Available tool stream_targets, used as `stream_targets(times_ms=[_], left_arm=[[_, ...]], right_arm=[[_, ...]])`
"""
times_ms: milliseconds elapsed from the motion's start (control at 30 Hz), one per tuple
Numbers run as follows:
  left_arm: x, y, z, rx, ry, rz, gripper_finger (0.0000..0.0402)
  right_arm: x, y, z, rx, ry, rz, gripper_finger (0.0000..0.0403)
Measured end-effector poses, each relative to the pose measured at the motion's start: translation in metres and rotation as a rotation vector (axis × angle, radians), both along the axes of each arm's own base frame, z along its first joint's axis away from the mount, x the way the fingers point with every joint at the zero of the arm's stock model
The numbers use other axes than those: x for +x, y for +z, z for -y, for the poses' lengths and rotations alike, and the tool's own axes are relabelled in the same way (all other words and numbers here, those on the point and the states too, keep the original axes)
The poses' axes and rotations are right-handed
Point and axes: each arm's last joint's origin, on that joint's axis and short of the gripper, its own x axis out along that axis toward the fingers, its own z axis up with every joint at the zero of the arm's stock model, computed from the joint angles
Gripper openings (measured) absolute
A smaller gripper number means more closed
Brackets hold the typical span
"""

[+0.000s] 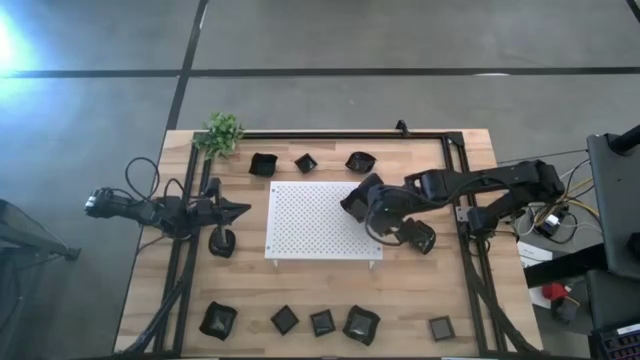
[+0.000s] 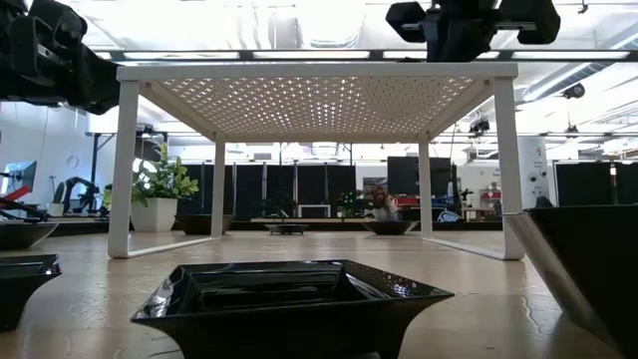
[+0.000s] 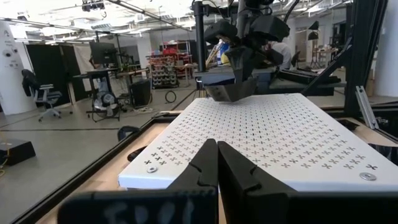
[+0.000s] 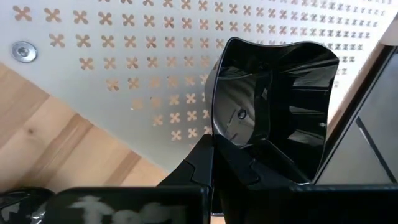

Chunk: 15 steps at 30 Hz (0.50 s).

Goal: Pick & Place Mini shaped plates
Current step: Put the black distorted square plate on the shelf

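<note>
the white board (image 1: pixel 322 220) sits raised on legs in the middle of the wooden table (image 1: pixel 400 300), which is edged with a black frame. over the board's right edge the right gripper (image 4: pixel 214 155) is pinched tight on the rim of a black dish (image 4: pixel 273 106), held tilted above the board. three more black dishes (image 1: pixel 306 162) lie in a row behind the board, near a small green plant (image 1: pixel 221 133), and five (image 1: pixel 322 322) sit along the table's front. the left gripper (image 3: pixel 217 163) waits closed and empty just left of the board. beyond is an open workshop with grey floor, chairs and racks.
</note>
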Motion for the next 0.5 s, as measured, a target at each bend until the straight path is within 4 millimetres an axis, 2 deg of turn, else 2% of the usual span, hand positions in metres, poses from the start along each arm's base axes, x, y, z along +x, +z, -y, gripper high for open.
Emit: stream_targets(times_ms=[300, 500], left_arm=[[0.000, 0.000, 0.000, -0.002, 0.000, 0.001, 0.0000], [0.000, 0.000, 0.000, -0.004, 0.000, 0.000, 0.0000]], right_arm=[[0.010, -0.011, -0.001, -0.009, -0.003, -0.030, 0.0009], [0.009, -0.010, -0.001, -0.004, -0.005, -0.023, 0.0009]])
